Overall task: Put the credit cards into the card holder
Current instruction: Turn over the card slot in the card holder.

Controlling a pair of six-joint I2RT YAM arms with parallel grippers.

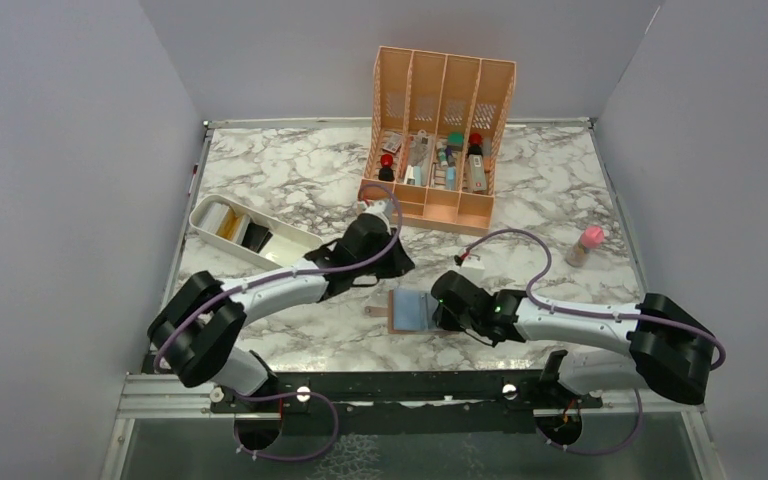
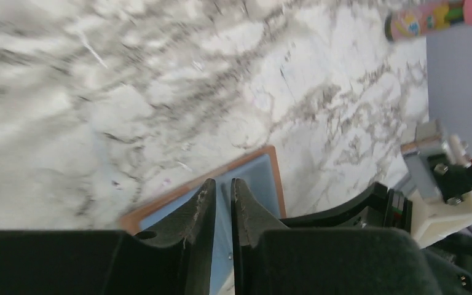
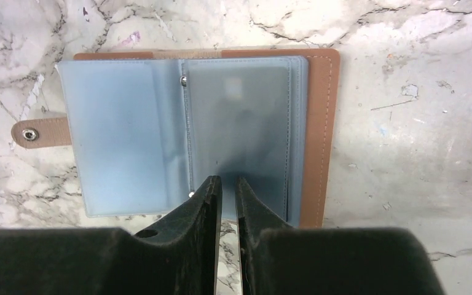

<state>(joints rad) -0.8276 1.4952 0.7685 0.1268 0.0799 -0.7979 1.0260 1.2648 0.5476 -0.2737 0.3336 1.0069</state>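
Card holder (image 3: 160, 135) lies open and flat, pale blue sleeves up, brown cover beneath, snap tab poking out one side. Right gripper (image 3: 228, 180) hangs over its near edge, left gripper (image 2: 223, 181) over a corner. Both have fingers almost together, a thin slit left; pinching a card? Can't tell. Looks like the loading step — next, a card edge must meet a sleeve mouth squarely.

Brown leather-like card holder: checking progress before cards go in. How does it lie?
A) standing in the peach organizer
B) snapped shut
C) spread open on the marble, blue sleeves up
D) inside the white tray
C: the brown card holder lies spread flat on the marble table, blue sleeves up, snap tab unfastened.
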